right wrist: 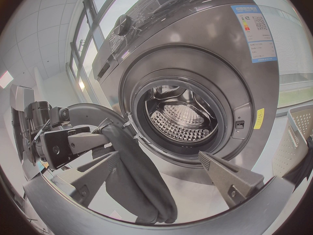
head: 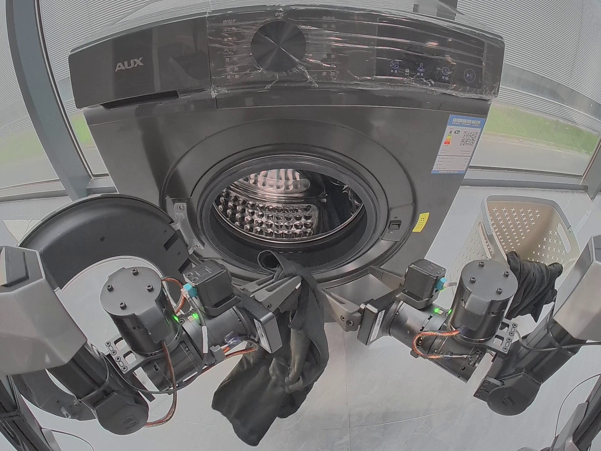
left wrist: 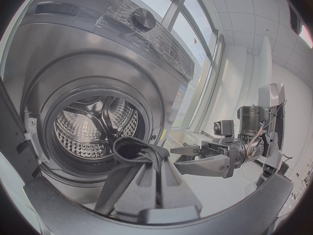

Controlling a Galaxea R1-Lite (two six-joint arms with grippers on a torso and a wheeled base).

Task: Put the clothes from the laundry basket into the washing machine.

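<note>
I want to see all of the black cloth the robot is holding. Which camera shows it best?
The head view: the black cloth hangs full length from the left gripper, before the washing machine. The left wrist view gives its bunched top; the right wrist view gives it side-on.

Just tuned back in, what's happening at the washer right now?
The left gripper is shut on a dark garment at the lower rim of the washing machine's open drum; most of the cloth hangs below, outside. The right gripper sits open and empty beside it. A second garment drapes over the laundry basket's rim.
</note>
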